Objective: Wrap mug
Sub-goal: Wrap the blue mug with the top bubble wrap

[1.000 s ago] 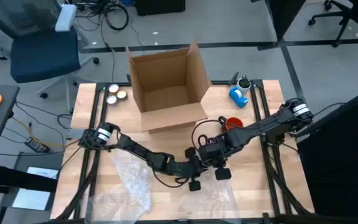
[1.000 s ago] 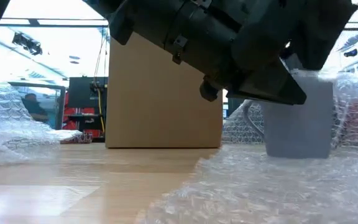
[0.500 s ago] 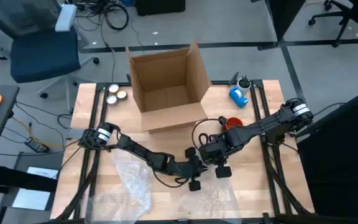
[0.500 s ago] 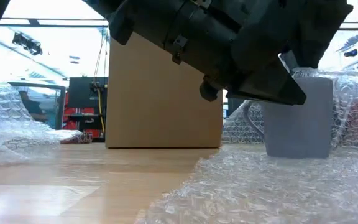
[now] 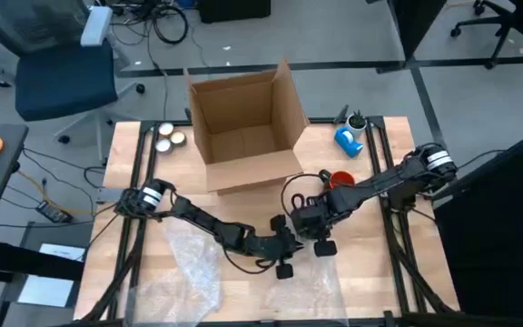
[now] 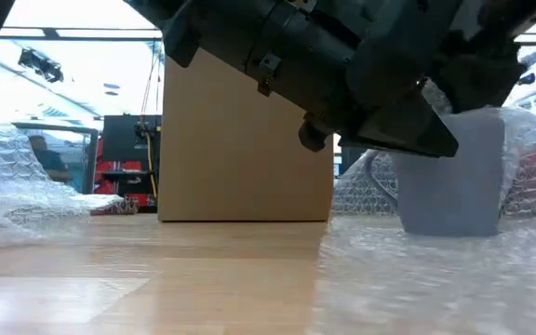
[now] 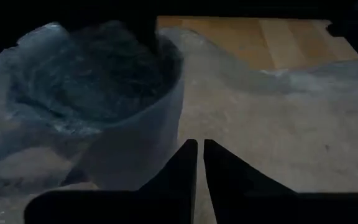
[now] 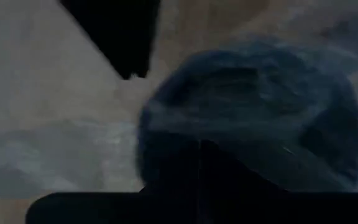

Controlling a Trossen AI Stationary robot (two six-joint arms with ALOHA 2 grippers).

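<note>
A grey mug [image 6: 449,186] stands upright on a sheet of bubble wrap [image 6: 408,279] at the table's middle near side. Wrap also covers its mouth [image 8: 253,106]. In the high view both grippers hide the mug. My right gripper [image 5: 320,245] hangs over the mug's top, shut on the wrap. My left gripper [image 5: 284,263] is low beside the mug's wall [image 7: 135,143], its fingers closed to a thin slit where the wrap comes down. My left gripper's fingers are close to level with the table. The fingers hide the exact spot; I cannot tell whether they hold one layer of wrap, several or none. My right gripper comes from above, pointing down, and is shut on the wrap over the mug's mouth [image 8: 201,134]. Its own fingers hide the pinch.
An open cardboard box [image 5: 243,127] stands at the far middle. A red mug [image 5: 341,179] and a blue object [image 5: 348,139] are at the far right, and two round tins [image 5: 166,136] at the far left. A second loose sheet of bubble wrap [image 5: 193,263] lies near left.
The near edge of the sheet under the mug has slid toward the right of the low view and shows blurred. The wrap over the mug has shifted with it. My right gripper has moved slightly toward the table's far left. The mug stays upright.
</note>
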